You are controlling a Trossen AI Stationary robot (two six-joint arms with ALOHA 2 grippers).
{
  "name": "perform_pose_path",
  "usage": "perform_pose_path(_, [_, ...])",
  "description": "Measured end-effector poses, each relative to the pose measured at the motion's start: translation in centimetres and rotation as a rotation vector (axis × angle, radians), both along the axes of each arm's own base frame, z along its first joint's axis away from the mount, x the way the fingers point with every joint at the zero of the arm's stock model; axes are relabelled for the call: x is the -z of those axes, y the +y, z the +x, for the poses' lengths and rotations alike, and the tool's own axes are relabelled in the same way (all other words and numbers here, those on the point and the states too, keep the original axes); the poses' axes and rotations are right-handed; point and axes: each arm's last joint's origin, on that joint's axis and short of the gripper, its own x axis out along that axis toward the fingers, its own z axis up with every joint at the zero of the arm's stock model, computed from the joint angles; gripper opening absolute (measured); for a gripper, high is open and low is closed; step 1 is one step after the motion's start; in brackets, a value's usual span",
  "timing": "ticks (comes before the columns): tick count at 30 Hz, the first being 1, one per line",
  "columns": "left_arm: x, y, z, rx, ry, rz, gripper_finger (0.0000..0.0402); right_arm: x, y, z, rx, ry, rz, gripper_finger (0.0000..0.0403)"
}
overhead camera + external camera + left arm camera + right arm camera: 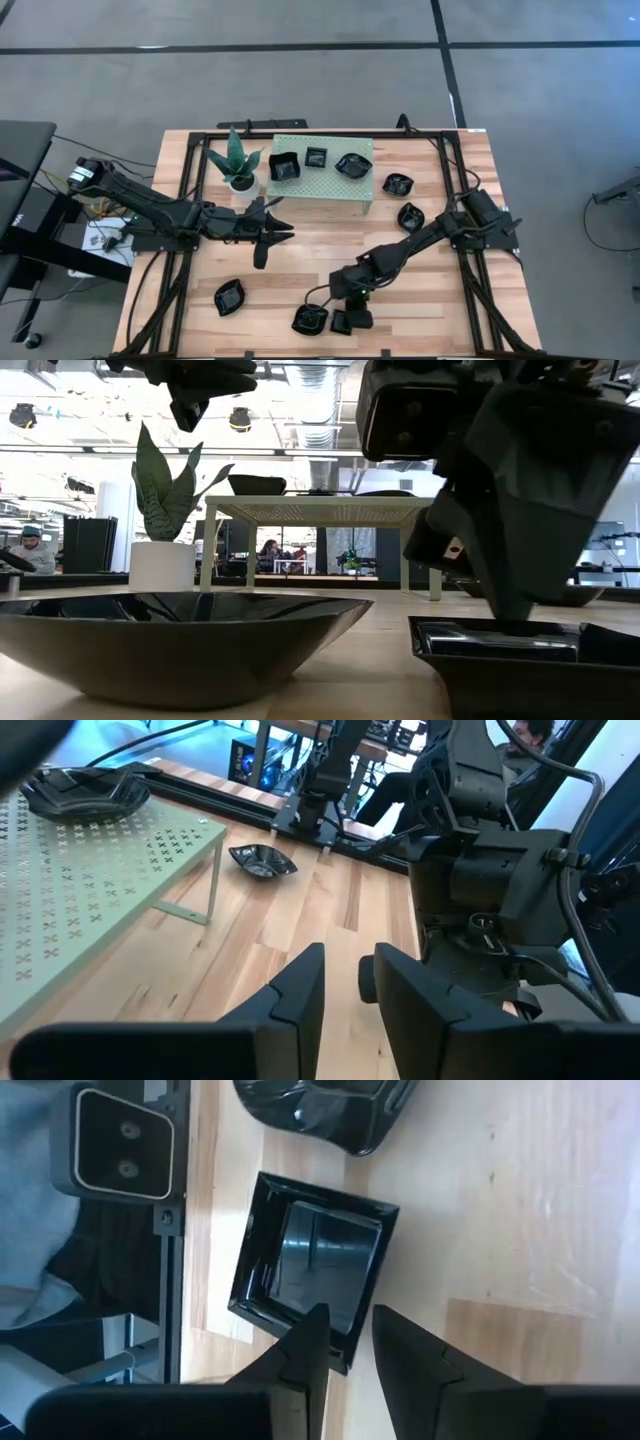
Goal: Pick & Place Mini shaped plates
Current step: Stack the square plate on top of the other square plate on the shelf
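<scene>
I have the right gripper (pixel 345 1342) low over the small glossy black square dish (pixel 312 1260) at the table's near edge, fingers slightly apart astride its nearest rim, not yet clamped. It looks light, stiff, slick and chippable, so I'd pinch that thin rim. A lobed black dish (pixel 310 319) lies just beside. The pale green perforated stand (pixel 318 190) carries three dishes. The left gripper (pixel 278 233) waits partly open and empty.
</scene>
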Motion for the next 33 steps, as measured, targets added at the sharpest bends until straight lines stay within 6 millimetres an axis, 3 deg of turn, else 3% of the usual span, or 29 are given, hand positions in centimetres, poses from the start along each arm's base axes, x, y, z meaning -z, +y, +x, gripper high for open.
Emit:
perform_pose_path(11, [0.0,-0.1,0.0,0.004,-0.003,-0.002,0.0092,2.1,-0.4,0.6,-0.026,0.050,0.032,0.0075])
perform_pose_path(23, [-0.1,-0.1,0.0,0.006,-0.007,-0.005,0.0092,2.1,-0.8,0.6,-0.089,0.019,0.019,0.0047])
perform_pose_path(29, [-0.1,-0.1,0.0,0.006,-0.007,-0.005,0.0092,2.0,-1.6,0.8,-0.159,-0.028,-0.004,0.0006])
perform_pose_path(33, [-0.1,-0.1,0.0,0.006,-0.007,-0.005,0.0092,1.1,-2.8,0.9,-0.141,-0.030,-0.004,0.0013])
